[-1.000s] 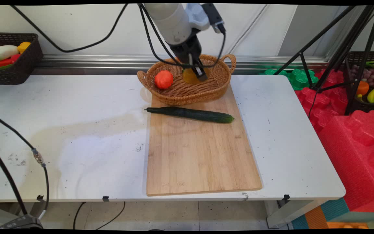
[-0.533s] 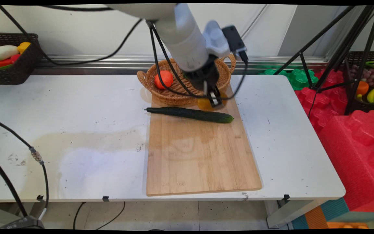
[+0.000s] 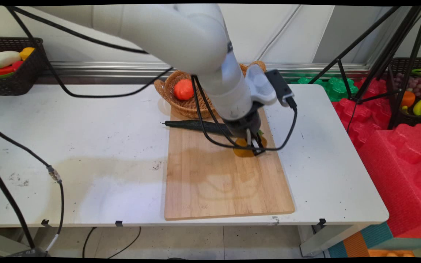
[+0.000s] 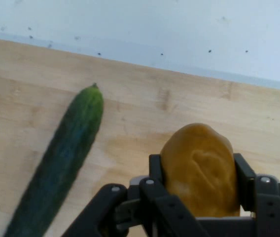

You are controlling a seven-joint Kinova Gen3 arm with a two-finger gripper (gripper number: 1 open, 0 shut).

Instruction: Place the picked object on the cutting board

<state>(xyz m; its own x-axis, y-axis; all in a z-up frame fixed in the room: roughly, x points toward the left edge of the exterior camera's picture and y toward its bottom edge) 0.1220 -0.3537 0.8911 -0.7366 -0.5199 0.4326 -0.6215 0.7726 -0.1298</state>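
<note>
**A:** What do we have at the centre?

**B:** We see the black gripper [image 3: 256, 145] low over the wooden cutting board [image 3: 225, 182], towards its right edge. It has hold of a rounded yellow-orange fruit [image 4: 199, 163].

**A:** How do the fingers [image 4: 156, 165] stand?

**B:** In the hand view we find them parted only as far as the fruit is wide, one pressed against each side, so the fruit sits clamped between them. Its underside hangs clear above the board.

**A:** And around it?

**B:** A long dark green cucumber [image 3: 192, 125] lies across the board just beside the gripper, apart from the fruit. In the main view the arm covers the cucumber's right part. Behind it a woven basket [image 3: 181, 107] stands on the board's far end, and in it we see a single orange-red fruit [image 3: 184, 89].

**A:** Anything else?

**B:** The white table [image 3: 86, 128] under the board, and black cables hanging from the arm.
</note>
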